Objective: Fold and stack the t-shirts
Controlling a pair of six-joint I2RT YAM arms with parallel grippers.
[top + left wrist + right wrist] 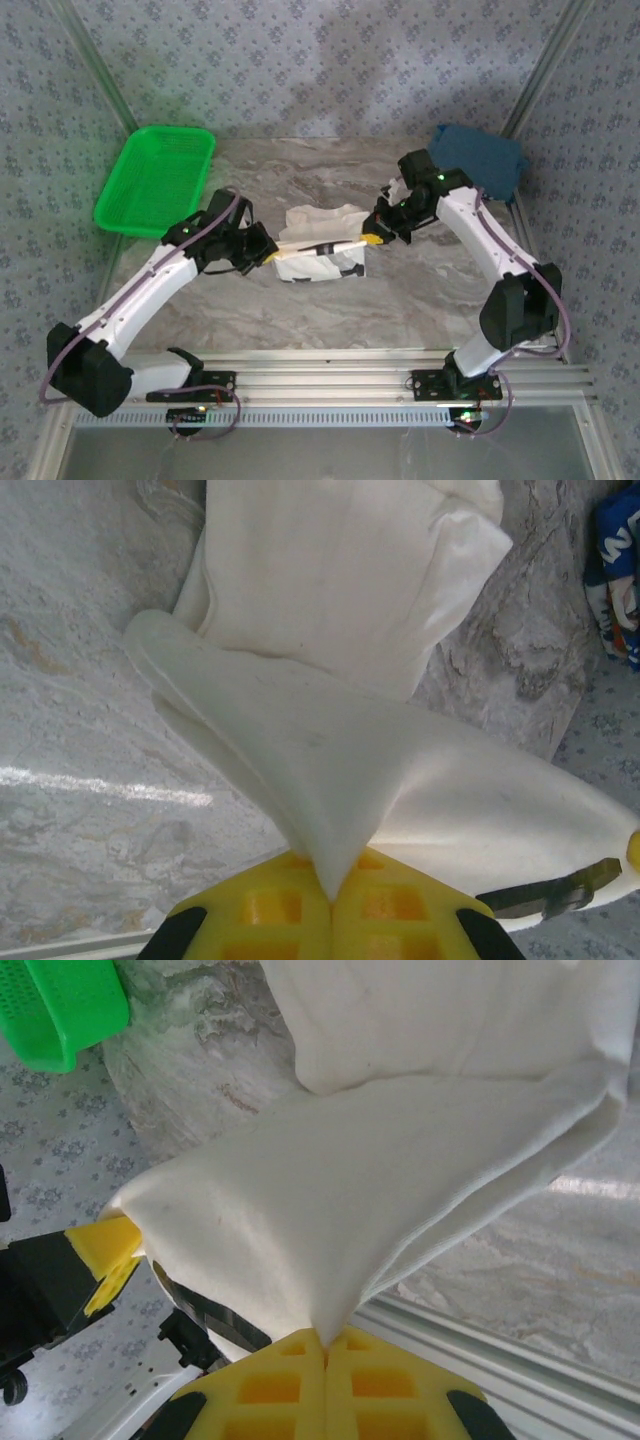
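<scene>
Marble table (pixel 420 290) under both arms. Green basket (pixel 155 180) sits far-left, well off to the outer side of L gripper (pixel 268 255). Cream tee (pixel 320 245) is mid-table, one edge stretched taut btwn the two sets of fingers, the rest bunched on the surface. Dark blue tee (pixel 480 160) lies folded far-right, beyond R gripper (pixel 375 238), well apart from both. L gripper's yellow pads (pixel 270 910) are pressed together, pinching a cream fold. R gripper's pads (pixel 275 1390) likewise, pinching the opposite end.
</scene>
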